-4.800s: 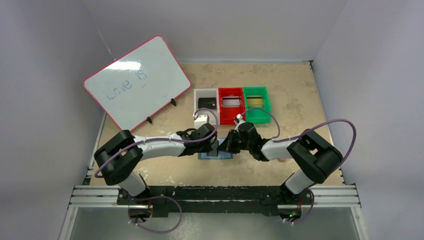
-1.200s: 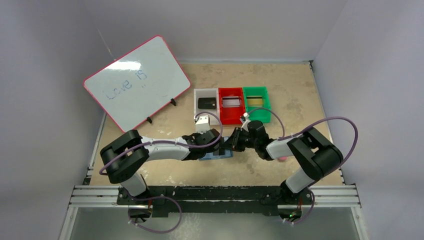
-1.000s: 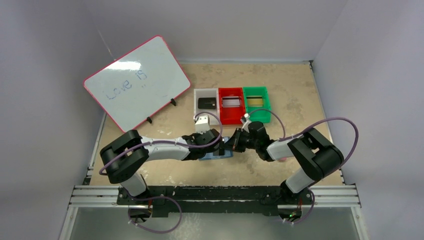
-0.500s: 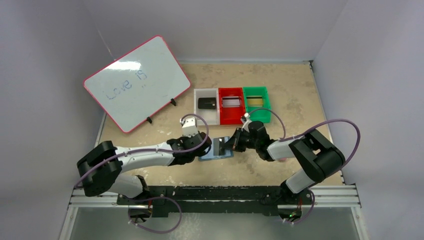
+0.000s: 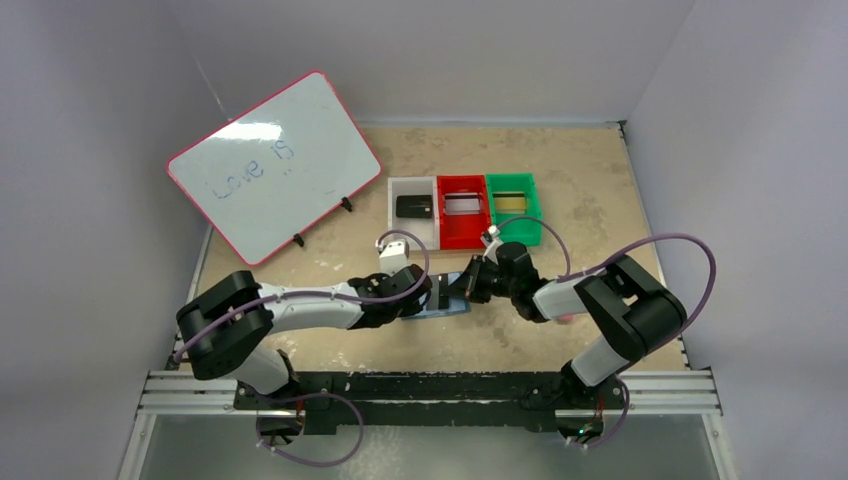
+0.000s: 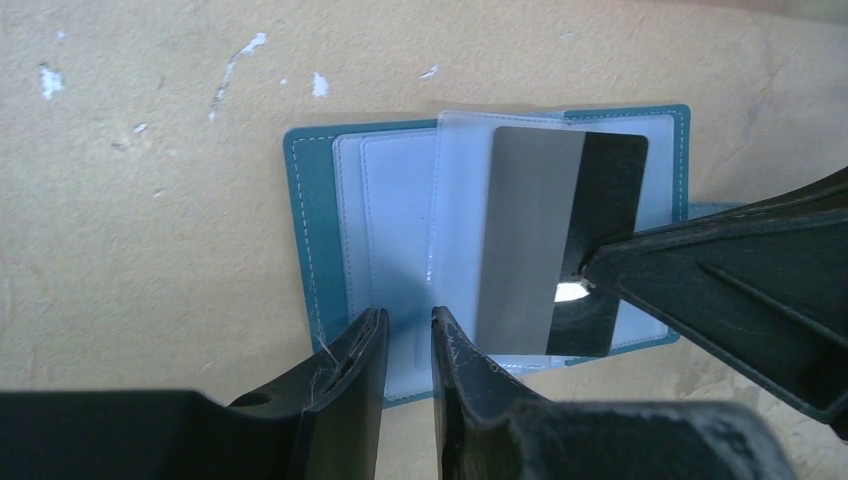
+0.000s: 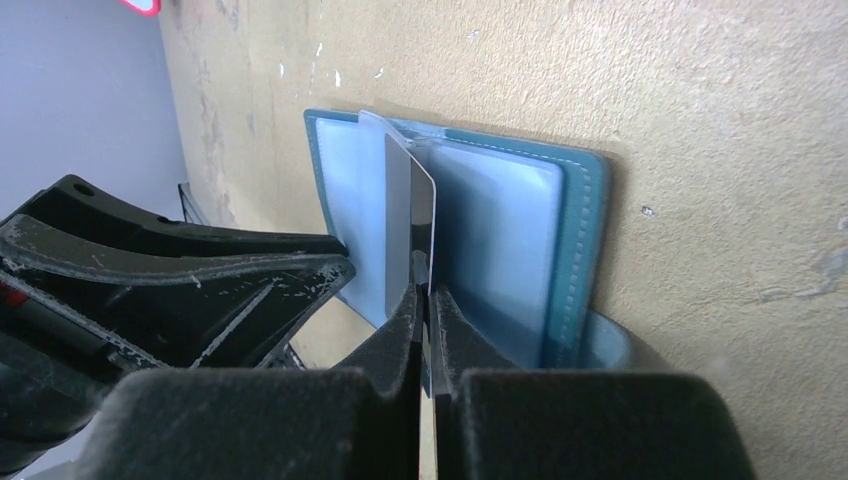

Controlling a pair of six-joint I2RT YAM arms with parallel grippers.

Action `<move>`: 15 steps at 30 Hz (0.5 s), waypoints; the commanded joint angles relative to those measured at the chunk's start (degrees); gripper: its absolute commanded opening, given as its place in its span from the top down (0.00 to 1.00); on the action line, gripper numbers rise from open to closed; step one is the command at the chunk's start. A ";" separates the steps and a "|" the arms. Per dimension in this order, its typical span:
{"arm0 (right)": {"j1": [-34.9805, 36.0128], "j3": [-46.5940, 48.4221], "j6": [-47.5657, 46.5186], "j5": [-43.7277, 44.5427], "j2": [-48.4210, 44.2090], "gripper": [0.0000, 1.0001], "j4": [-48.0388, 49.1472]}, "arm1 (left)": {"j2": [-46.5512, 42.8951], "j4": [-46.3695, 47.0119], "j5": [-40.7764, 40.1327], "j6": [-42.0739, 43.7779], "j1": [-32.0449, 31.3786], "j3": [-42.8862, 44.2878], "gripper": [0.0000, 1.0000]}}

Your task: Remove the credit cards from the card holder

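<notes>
My R fingers (image 7: pixel 415 305) clamped on card (image 7: pixel 410 210); L fingers (image 6: pixel 438 335) slightly apart over holder (image 6: pixel 315 220) edge. I'd pin holder to table (image 6: pixel 150 200) w/ L, then pull card straight out.

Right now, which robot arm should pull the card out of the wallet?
Right. The right gripper is shut on the credit card standing out of the open card holder. The left gripper, jaws slightly apart, only sits at the holder's edge.
</notes>
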 commanded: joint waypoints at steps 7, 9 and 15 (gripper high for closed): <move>-0.17 0.23 -0.78 0.92 2.07 1.00 0.23 | 3.89 3.13 4.84 1.54 -0.04 1.56 0.80; -0.15 0.07 -0.73 1.05 1.81 1.00 0.08 | 3.58 3.27 4.70 1.98 -0.04 1.75 0.82; -0.17 -0.02 -1.12 2.15 0.69 1.00 -1.57 | 2.03 0.05 0.99 1.99 -0.08 2.71 0.89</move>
